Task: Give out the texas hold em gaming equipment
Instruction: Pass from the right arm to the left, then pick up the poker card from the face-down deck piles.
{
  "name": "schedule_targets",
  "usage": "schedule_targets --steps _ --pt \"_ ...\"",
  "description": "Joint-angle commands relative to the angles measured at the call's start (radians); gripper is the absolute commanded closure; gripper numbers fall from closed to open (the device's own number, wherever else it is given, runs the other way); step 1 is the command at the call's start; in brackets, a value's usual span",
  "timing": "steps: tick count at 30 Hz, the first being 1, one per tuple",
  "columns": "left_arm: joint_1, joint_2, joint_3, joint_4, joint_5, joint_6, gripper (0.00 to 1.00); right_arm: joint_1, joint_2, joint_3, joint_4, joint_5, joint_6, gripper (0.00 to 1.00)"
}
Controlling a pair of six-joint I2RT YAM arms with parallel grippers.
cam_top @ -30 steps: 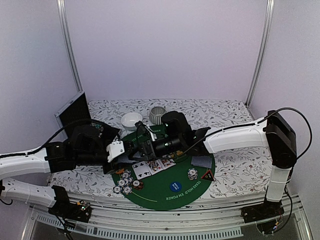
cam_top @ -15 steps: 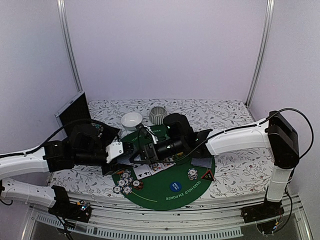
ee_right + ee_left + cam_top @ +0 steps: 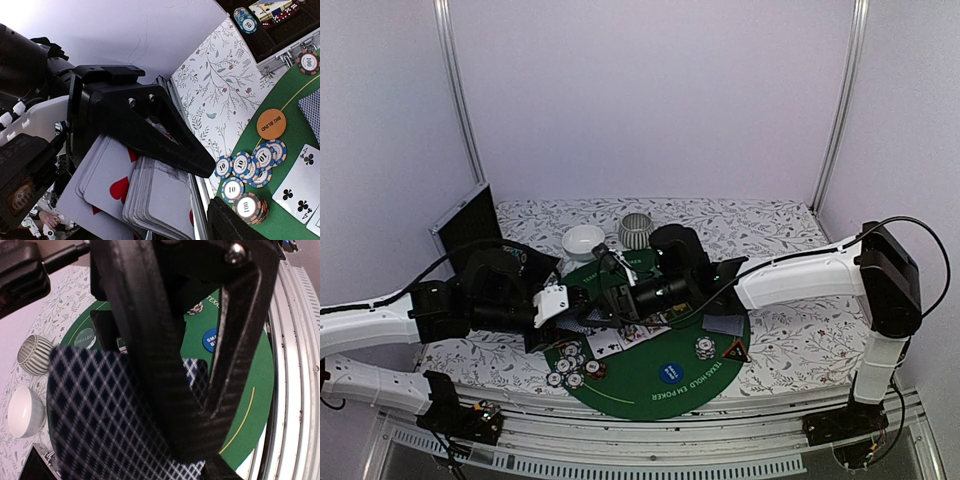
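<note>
- Since a moment ago the right gripper has tipped up and drawn slightly right, away from the left gripper, and its jaws have spread. The left arm has barely shifted.
- The right jaws stand apart with the deck still between them. Only one of their fingers shows, at the bottom edge of the right wrist view.
- The left jaws are clamped on a deck of playing cards, held above the near-left part of the green mat.
- My guess is that the deck is held up, and slightly fanned, so the other arm can peel single cards off it.
- The deck is thick, with a blue diamond pattern on the backs. A red pip shows on one face.
- On the mat below are face-up cards, among them the four of clubs, with an orange button disc beside them.
- Striped poker chips cluster at the mat's near-left edge.
- Further right lie a blue disc, more chips and a red-black triangle, which look already dealt out.
- A white bowl and a striped bowl stand on the tabletop beyond the mat.
</note>
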Motion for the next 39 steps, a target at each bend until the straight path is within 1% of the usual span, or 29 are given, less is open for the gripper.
schedule_targets --steps 1,3,5,10,17,24,27,31,35,39 --pt "-0.003 0.004 0.029 -0.002 0.017 -0.013 0.69 -0.006 -0.041 -0.005 0.026 0.013 -0.019 0.35" --pt "-0.004 0.004 0.029 -0.004 0.018 -0.013 0.69 -0.008 -0.036 0.001 0.031 0.024 -0.020 0.32" --pt "-0.003 0.004 0.030 -0.003 0.018 -0.013 0.69 -0.009 -0.028 0.008 0.028 0.041 -0.022 0.31" --pt "-0.003 0.001 0.030 -0.004 0.020 -0.013 0.70 -0.026 -0.035 -0.015 0.013 0.106 -0.013 0.33" --pt "-0.003 0.000 0.030 0.000 0.014 -0.012 0.70 -0.034 -0.071 -0.065 -0.017 0.126 -0.025 0.39" --pt "-0.003 0.001 0.029 0.000 0.009 -0.013 0.70 -0.034 -0.103 -0.063 -0.061 0.138 -0.049 0.45" --pt "-0.003 0.000 0.029 0.000 0.009 -0.013 0.71 -0.034 -0.112 -0.061 -0.079 0.149 -0.058 0.50" --pt "-0.004 -0.001 0.027 -0.001 0.008 -0.015 0.70 -0.034 -0.107 -0.047 -0.104 0.127 -0.060 0.53" --pt "-0.004 -0.001 0.028 0.000 0.007 -0.015 0.70 -0.033 -0.109 -0.047 -0.107 0.109 -0.057 0.52" --pt "-0.003 -0.004 0.027 0.000 0.008 -0.014 0.71 -0.033 -0.110 -0.047 -0.108 0.103 -0.061 0.46"
